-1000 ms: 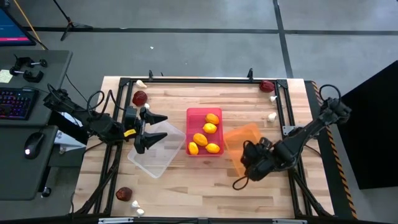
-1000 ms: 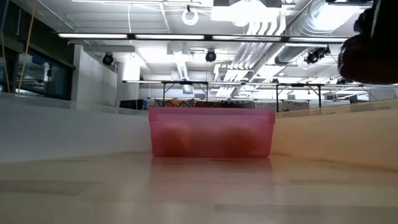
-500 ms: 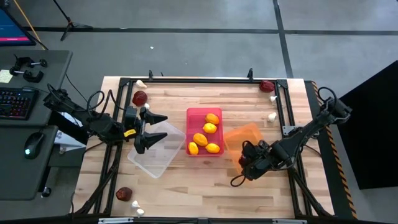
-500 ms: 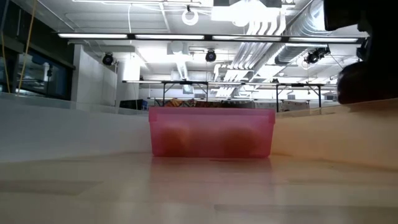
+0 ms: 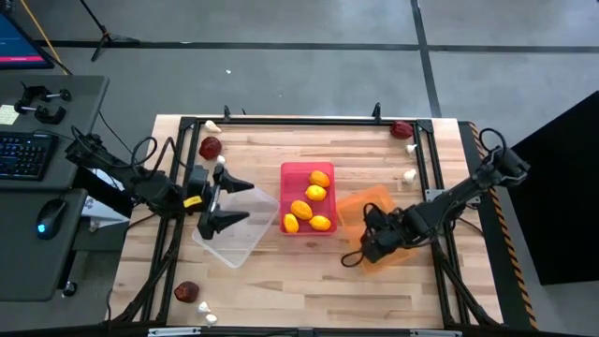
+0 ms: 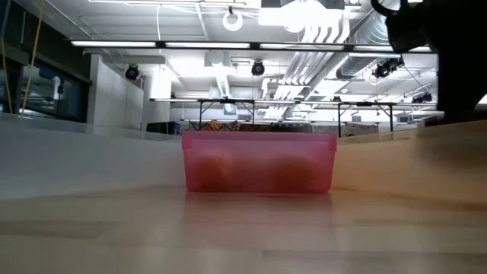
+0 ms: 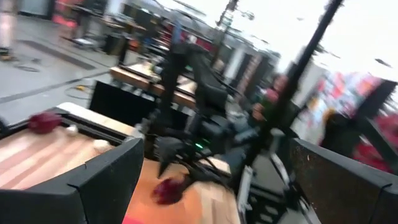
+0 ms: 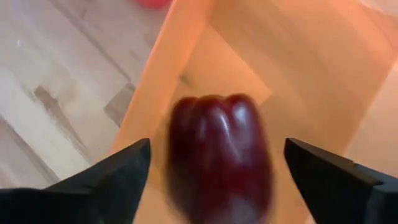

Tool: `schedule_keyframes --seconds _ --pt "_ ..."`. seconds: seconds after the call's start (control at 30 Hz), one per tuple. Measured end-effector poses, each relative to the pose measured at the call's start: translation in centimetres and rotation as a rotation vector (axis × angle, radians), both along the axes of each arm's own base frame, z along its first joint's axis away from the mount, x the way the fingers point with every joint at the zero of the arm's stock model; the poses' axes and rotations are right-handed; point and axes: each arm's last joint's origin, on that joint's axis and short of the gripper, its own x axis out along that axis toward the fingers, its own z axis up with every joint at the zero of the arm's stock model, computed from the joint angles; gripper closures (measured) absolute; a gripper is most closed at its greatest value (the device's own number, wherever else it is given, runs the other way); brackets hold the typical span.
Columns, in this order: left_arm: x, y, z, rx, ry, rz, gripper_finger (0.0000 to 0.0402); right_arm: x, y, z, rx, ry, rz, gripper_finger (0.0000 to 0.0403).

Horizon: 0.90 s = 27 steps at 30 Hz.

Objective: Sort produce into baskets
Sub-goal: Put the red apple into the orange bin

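My right gripper (image 5: 367,247) points down over the near part of the orange basket (image 5: 360,204), fingers open. A dark red, lobed piece of produce (image 8: 219,155) sits blurred between the two fingers with a gap on each side, above the orange floor (image 8: 298,74). Whether it rests on that floor I cannot tell. In the high view the gripper hides it. My left gripper (image 5: 241,201) hovers level and open above the clear basket (image 5: 234,234), with nothing between its fingers.
The red basket (image 5: 292,173) in the middle holds several yellow fruits (image 5: 316,193). Dark red pieces lie at the far left (image 5: 211,147), far right (image 5: 402,128) and near left (image 5: 187,291). Whitish bulbs (image 5: 409,174) are scattered. A black frame (image 5: 299,120) rims the table.
My right gripper has sunk and gone a little toward the far edge, over the orange basket. The dark red piece has come down with it and has dropped out of sight behind the basket wall in the low view. My left gripper has rolled slightly.
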Motion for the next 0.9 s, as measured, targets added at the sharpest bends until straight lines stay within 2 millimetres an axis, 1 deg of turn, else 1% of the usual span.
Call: schedule_keyframes --seconds 0.03,0.1,0.2,0.37,0.43,0.5,0.57,0.63,0.7,0.77,0.83,0.9 --pt "-0.1 0.0 0.0 0.012 0.004 -0.023 0.0014 0.1 -0.2 0.0 0.008 0.001 -0.020 0.0024" --pt "-0.6 0.2 0.1 0.025 0.010 -0.054 0.0014 0.3 -0.6 0.3 0.047 0.008 -0.067 0.0010" --pt "-1.8 0.8 0.3 0.039 0.031 -0.057 0.0014 0.7 -0.9 0.8 0.114 0.016 -0.127 0.0018" --pt "-4.3 3.1 1.4 0.036 -0.020 0.018 0.0014 1.3 -0.8 2.0 0.154 -0.014 -0.142 0.0031" --pt "-4.9 3.9 1.7 0.026 -0.042 0.057 0.0014 1.7 -1.3 2.4 0.152 -0.039 -0.171 0.0031" --pt "-5.0 4.6 1.8 0.022 -0.050 0.101 0.0014 2.4 -2.3 2.8 0.128 -0.077 -0.237 0.0031" --pt "-4.9 5.2 1.6 0.016 -0.026 0.148 0.0014 3.0 -3.9 3.3 0.082 -0.105 -0.316 0.0031" --pt "-4.3 5.9 0.9 -0.006 0.027 0.209 0.0014 3.4 -6.2 3.7 0.035 -0.101 -0.413 0.0031" --pt "-3.4 6.9 0.2 -0.048 0.086 0.300 0.0014 3.3 -9.1 3.8 -0.013 -0.055 -0.512 0.0031" --pt "-2.3 8.0 -0.7 -0.108 0.143 0.374 0.0014 2.9 -12.2 3.6 -0.052 0.013 -0.572 0.0031" --pt "-0.9 9.2 -1.6 -0.146 0.200 0.387 0.0014 2.2 -15.4 3.6 -0.106 0.075 -0.617 0.0031" --pt "0.3 10.7 -2.4 -0.172 0.244 0.359 0.0014 1.5 -18.6 3.7 -0.201 0.084 -0.683 0.0031"
